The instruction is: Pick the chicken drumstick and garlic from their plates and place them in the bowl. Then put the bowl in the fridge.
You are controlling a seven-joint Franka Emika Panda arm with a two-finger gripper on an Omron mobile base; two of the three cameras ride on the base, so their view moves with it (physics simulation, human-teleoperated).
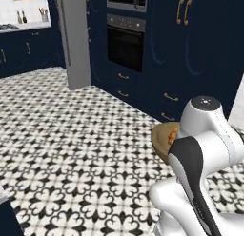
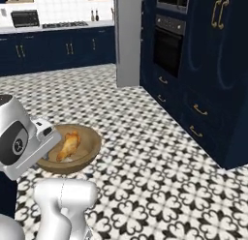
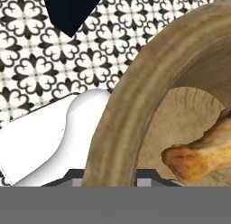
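Clearly the loading part looks done as far as the drumstick goes, and the step in hand is carrying the round, deep light-brown wooden bowl [image 2: 68, 149] to the fridge: it hangs above the black-and-white patterned floor tiles [image 2: 160, 186], held up close against the white arm. Inside it lies the golden-orange, lumpy cooked chicken drumstick [image 2: 68, 146], resting on the bowl's bottom; a pale patch shows just below it in the right base view, which may be the garlic, though it is too small to say. From the hand view the bowl's thick rim [image 3: 135, 105] arcs right across the camera, and the drumstick [image 3: 203, 157] sits just inside that rim, very near the pincer [image 3: 110, 178]. The pincer's tips are mostly lost under the rim, so I cannot tell how wide they stand, though the bowl being aloft suggests a grip on its wall. The tall grey stainless-steel fridge [image 1: 74, 40] stands well apart, across the floor, beside the navy cabinets with brass handles [image 1: 190, 49] and the black built-in oven [image 1: 125, 42]; its door looks open from here. The next move, I judge, calls for driving the base toward it while keeping the bowl level so nothing rolls out, then setting the bowl on a shelf.
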